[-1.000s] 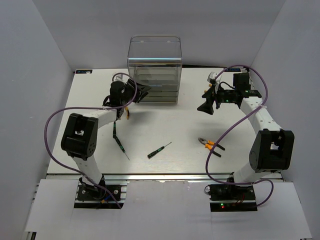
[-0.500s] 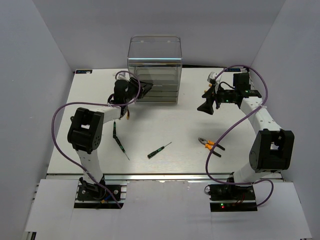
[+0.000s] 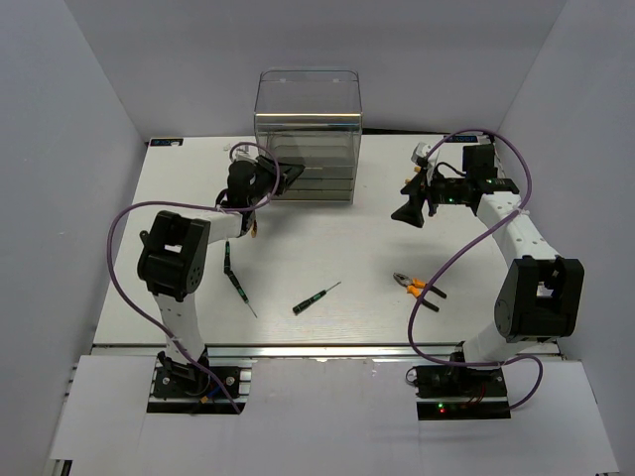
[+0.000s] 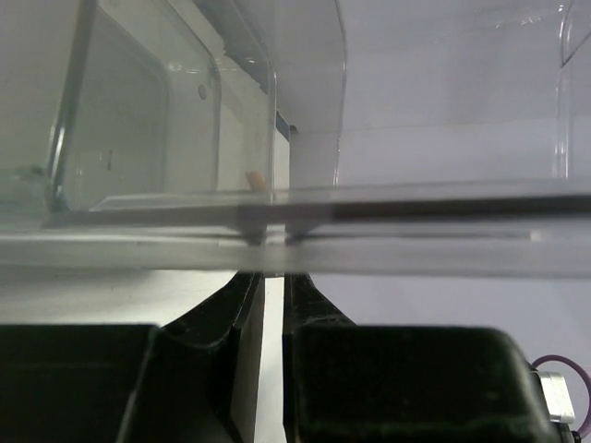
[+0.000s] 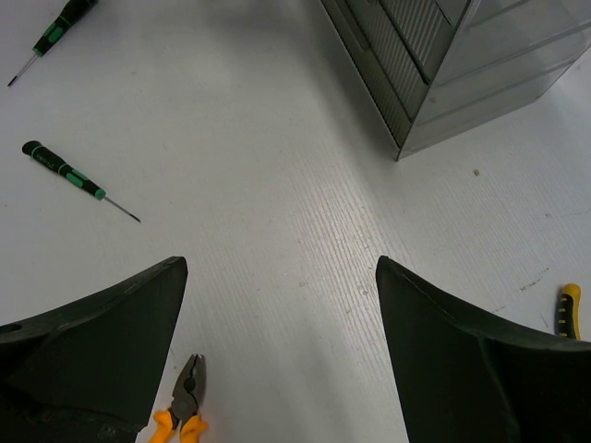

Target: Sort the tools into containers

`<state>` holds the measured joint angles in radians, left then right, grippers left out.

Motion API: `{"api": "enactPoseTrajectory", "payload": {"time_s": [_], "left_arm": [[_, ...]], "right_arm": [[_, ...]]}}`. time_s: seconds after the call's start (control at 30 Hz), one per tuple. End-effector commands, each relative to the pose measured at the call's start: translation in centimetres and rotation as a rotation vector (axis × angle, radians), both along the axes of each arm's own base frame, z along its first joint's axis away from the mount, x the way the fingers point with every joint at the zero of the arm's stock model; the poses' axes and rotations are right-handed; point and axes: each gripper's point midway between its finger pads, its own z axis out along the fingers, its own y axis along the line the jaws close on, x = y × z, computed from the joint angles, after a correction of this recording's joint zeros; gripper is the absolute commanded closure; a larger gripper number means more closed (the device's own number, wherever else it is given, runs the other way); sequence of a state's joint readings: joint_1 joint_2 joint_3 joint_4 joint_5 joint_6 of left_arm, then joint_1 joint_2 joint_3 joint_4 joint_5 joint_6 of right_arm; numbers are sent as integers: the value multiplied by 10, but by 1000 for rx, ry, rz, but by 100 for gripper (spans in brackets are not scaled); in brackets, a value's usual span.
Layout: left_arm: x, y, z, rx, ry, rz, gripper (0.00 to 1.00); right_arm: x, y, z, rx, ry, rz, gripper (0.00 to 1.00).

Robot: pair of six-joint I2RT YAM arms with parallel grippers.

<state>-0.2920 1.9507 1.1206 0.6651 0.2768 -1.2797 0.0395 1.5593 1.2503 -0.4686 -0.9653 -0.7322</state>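
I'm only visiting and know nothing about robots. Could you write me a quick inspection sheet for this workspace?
Surface: white table, tools lying on it.
Job's things: drawer box at the back. Pliers, centre screwdriver and left screwdriver lie loose. Orange-handled item by the left arm, unclear.
Clutter: nothing seen.
Grippers: left gripper pinched on a clear drawer rim; right gripper open, empty, above the table.
Cables: purple cables loop loosely along both arms.
Surroundings: plain grey walls.
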Motion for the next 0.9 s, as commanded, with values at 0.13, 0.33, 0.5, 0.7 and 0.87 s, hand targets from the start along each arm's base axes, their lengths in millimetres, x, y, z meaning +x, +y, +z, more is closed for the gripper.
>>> {"api": "enactPoseTrajectory", "payload": {"time_s": [0.13,0.33,0.5,0.7,0.87], "left_arm": [[-22,-2,54,-14,-149,-22,93],[-49,0,85,2,-229,-45,95],[-69,5,113,13,-304,-53,95],[-82,5,130,23,-356,-70,95],[-86,7,145,14,-389,-68,95]], "right_arm": [[-7,12,16,37,1,33,11],[1,34,28,80,62,4,11],[27,54,50,165,161,-115,11],[68,78,83,301,245,-234,11],[85,94,109,413,338,-237,11]]}}
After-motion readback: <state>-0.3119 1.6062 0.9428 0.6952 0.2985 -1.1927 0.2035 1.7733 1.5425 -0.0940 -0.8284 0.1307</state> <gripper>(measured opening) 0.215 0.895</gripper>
